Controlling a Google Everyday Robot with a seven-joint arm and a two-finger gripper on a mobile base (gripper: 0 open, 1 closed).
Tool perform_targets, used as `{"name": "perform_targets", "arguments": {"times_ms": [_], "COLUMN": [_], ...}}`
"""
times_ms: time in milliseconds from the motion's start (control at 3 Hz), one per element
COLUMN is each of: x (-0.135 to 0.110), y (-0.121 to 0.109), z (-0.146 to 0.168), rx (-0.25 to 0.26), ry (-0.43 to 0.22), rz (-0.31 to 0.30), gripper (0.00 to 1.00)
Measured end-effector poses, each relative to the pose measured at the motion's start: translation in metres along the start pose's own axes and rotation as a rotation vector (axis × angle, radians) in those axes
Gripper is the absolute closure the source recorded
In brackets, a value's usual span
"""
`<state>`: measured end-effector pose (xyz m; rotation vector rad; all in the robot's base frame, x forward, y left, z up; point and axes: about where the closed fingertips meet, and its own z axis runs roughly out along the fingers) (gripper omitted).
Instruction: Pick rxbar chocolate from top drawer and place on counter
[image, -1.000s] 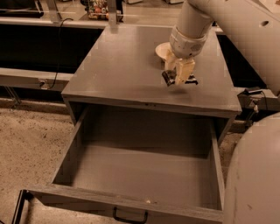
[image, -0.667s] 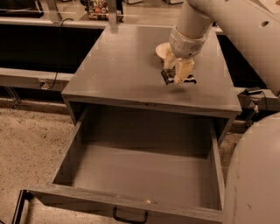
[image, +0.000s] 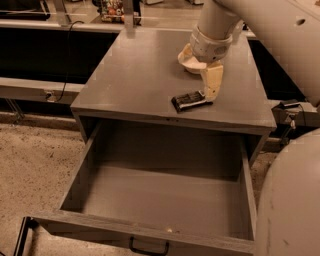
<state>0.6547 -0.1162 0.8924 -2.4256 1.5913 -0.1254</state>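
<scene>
The rxbar chocolate (image: 189, 101), a black flat bar with pale lettering, lies flat on the grey counter (image: 135, 75) near its front edge. My gripper (image: 209, 96) points down at the bar's right end and is open, clear of it. The top drawer (image: 150, 231) is pulled fully open below the counter, and its inside shows nothing in it. Its dark pull handle (image: 149, 247) is at the bottom edge of the view.
A white bowl (image: 191, 63) stands on the counter just behind the gripper, partly hidden by my arm (image: 215, 35). My pale robot body (image: 290, 200) fills the right side. Dark benches and cables line the back and left, and speckled floor lies at the left.
The gripper has opened, let go of the bar and risen a little. The bar now lies flat on the counter instead of hanging above it.
</scene>
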Motion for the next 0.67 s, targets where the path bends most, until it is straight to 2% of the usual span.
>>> {"name": "perform_targets", "arguments": {"times_ms": [333,667], "x": [0.0068,0.0064], "y": [0.0086,0.0057], "z": [-0.0379,-0.0364], "rx": [0.048,0.057], "ry": [0.008,0.007], "rz": [-0.010,-0.011], "gripper": [0.00,0.00]}}
